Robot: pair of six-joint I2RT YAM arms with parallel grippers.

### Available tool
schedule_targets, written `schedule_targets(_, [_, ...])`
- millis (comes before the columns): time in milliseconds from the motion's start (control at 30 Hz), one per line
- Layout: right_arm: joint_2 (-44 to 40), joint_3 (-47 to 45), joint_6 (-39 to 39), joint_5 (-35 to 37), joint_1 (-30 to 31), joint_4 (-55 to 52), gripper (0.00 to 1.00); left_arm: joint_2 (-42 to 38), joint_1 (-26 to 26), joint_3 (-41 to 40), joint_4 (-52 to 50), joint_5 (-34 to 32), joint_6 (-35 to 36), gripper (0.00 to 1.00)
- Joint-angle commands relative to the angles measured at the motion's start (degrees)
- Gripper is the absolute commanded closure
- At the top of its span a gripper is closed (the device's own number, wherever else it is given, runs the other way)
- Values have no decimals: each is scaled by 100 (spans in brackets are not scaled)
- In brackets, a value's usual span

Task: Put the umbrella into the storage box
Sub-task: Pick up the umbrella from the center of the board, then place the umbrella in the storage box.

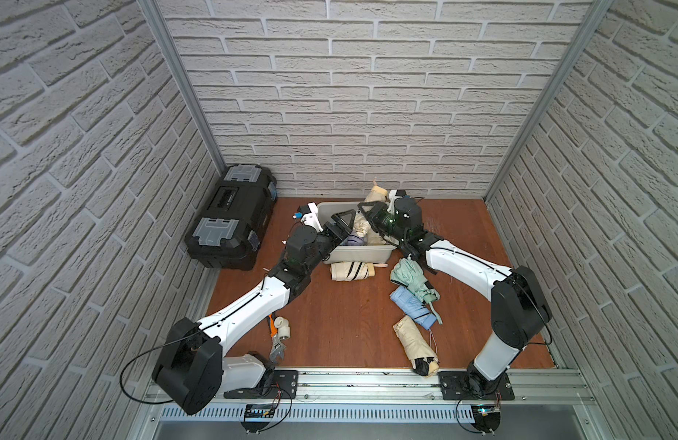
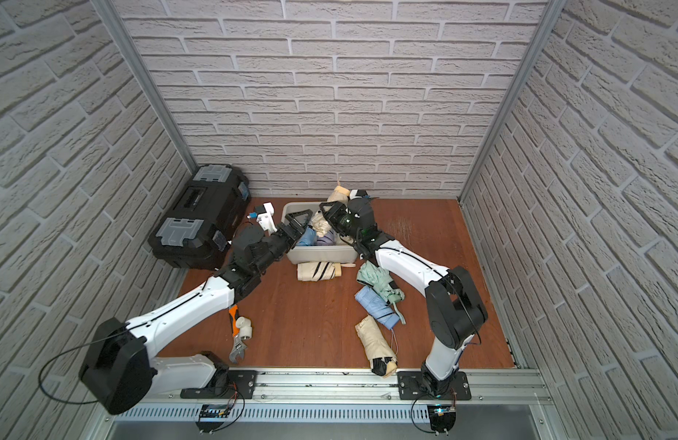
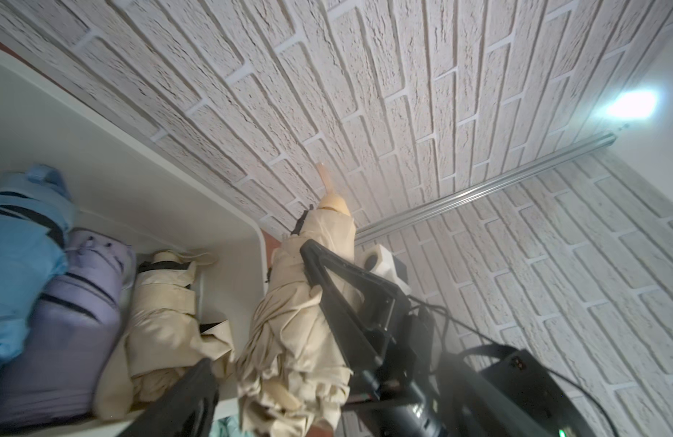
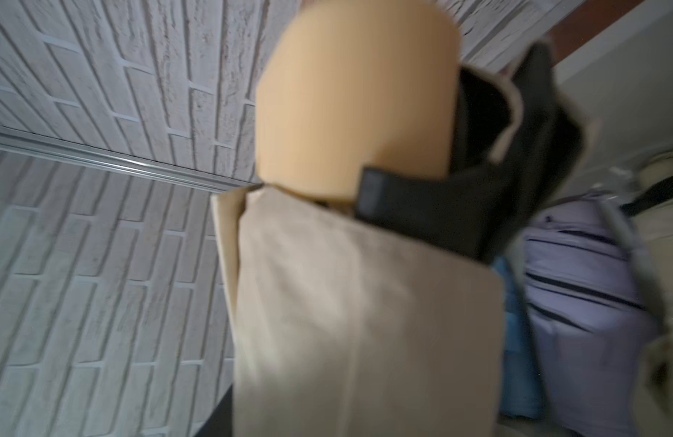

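Surrounding wood floor [image 1: 341, 312] — white brick walls [image 1: 367, 95]

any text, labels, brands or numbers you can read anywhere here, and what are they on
Nothing is legible in any view.
black toolbox: lid marking and bluish side stickers are too small to read.
storage box and raised beige umbrella: no print visible.

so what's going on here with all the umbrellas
The right claw is shut on a beige umbrella, tilted over the storage box's far right corner. The left claw is open above the box, holding nothing. A blue umbrella, a lilac umbrella and a second beige umbrella already lie in the box; four more umbrellas lie on the floor.
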Motion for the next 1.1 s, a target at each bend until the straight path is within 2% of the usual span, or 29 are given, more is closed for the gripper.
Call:
schedule_targets(0, [-310, 785, -1866, -64, -70, -1605, 58, -334, 244, 179, -1210, -289, 396, 6])
schedule_targets(100, [-52, 1292, -2552, 31, -79, -2354, 59, -432, 470, 242, -1936, -424, 389, 7])
schedule_targets(233, [516, 2073, -3101, -57, -92, -2991, 60, -349, 785, 446, -2919, -467, 371, 8])
schedule_targets(400, [1384, 3195, -3459, -376, -85, -3788, 61, -134, 984, 630, -3594, -474, 397, 10])
schedule_targets(600, [2135, 3761, -3415, -501, -48, -3925, 61, 65, 1054, 632, -3727, -477, 334, 11])
schedule_targets(1067, [3130, 4161, -3257, -312, 68, -3761, 59, 321, 1081, 634, -3676, -510, 199, 12])
